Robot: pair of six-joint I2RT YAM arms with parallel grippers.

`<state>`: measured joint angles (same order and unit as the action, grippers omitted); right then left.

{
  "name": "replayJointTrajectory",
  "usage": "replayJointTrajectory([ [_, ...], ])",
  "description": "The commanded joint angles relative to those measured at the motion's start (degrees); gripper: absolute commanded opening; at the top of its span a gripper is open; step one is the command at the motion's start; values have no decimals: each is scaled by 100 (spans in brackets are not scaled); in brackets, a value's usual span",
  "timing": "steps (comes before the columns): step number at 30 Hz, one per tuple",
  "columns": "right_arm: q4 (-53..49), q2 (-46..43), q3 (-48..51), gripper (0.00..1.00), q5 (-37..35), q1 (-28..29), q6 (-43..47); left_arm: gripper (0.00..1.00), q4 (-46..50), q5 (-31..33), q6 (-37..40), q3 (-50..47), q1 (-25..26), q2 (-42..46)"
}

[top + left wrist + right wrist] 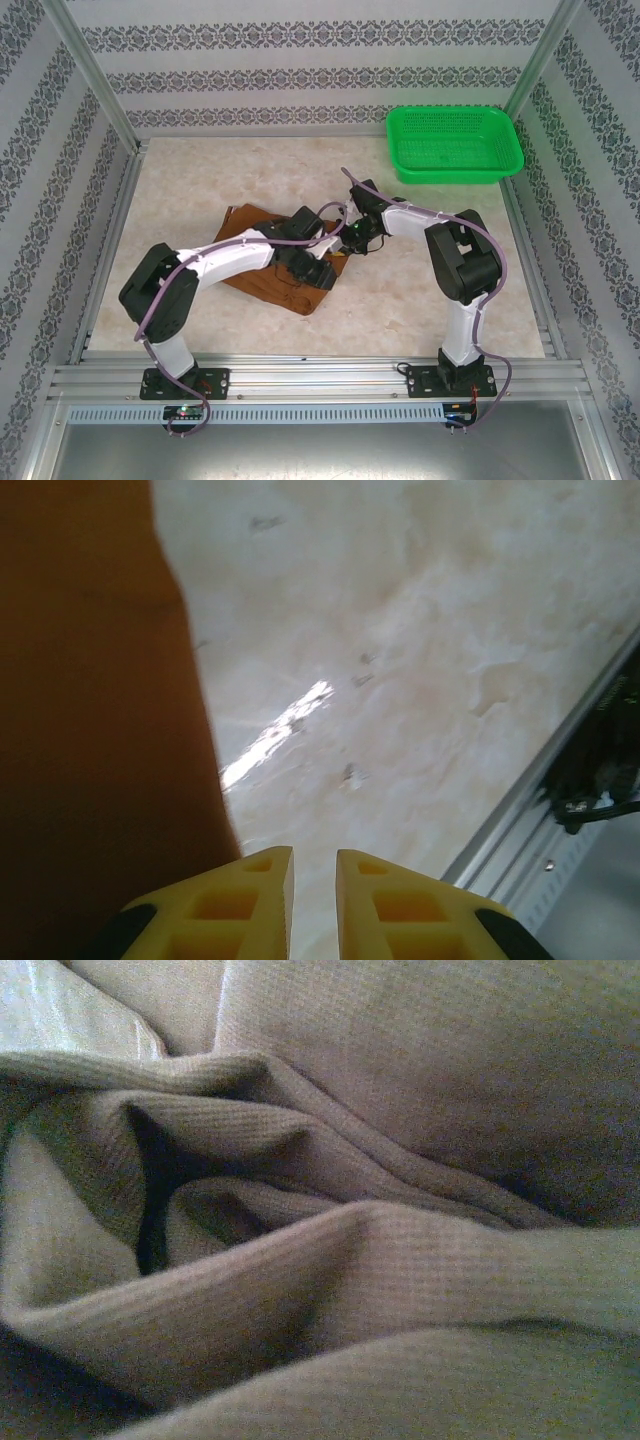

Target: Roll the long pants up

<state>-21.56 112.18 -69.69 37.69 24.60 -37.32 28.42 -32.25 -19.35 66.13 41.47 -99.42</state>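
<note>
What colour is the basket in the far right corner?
The basket is bright green; the top external view shows it best.

The long pants (262,283) lay on the desk (420,300) around its middle, between the two arms. The left arm (225,262) stretched across them from the near left with its jaws over their near right edge, and the right arm (420,222) bent in from the right with its jaws down at their far right edge. Seen from the left wrist, the cloth (90,730) sat left of the jaws, with bare desk ahead and the frame rail (540,780) off to the right. Well apart from all that, a basket (450,178) stood in the desk's far right corner, behind the right arm.
</note>
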Motion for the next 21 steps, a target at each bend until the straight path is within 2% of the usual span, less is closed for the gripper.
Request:
replayJointTrajectory([
  [1, -362, 337, 266, 0, -460, 47, 40, 18, 148, 479, -277, -485, -105, 124],
  [8, -443, 315, 344, 0, -587, 10, 93, 17, -710, 532, -911, -1673, -303, -56],
  [10, -437, 57, 468, 0, -711, -81, 112, 16, -1133, 488, -1209, -2066, -359, -279],
  [11, -438, -116, 545, 4, -805, -137, 122, 16, -1386, 416, -1314, -2240, -374, -366],
  [13, -454, -555, 677, 31, -895, -256, 251, 15, -1933, 219, -1558, -2514, -385, -550],
  [14, -597, -688, 660, 41, -987, -276, 339, 14, -2049, 162, -1596, -2556, -385, -640],
  [15, -767, -829, 618, 50, -1098, -280, 457, 14, -2128, 108, -1597, -2573, -390, -742],
  [17, -1002, -982, 571, 60, -1273, -264, 629, 12, -2250, 4, -1548, -2609, -386, -911],
  [18, -1089, -1021, 573, 78, -1386, -236, 680, 11, -2294, -62, -1517, -2621, -388, -980],
  [21, -1105, -947, 625, 80, -1503, -225, 761, 9, -2280, -226, -1369, -2551, -386, -1104],
])
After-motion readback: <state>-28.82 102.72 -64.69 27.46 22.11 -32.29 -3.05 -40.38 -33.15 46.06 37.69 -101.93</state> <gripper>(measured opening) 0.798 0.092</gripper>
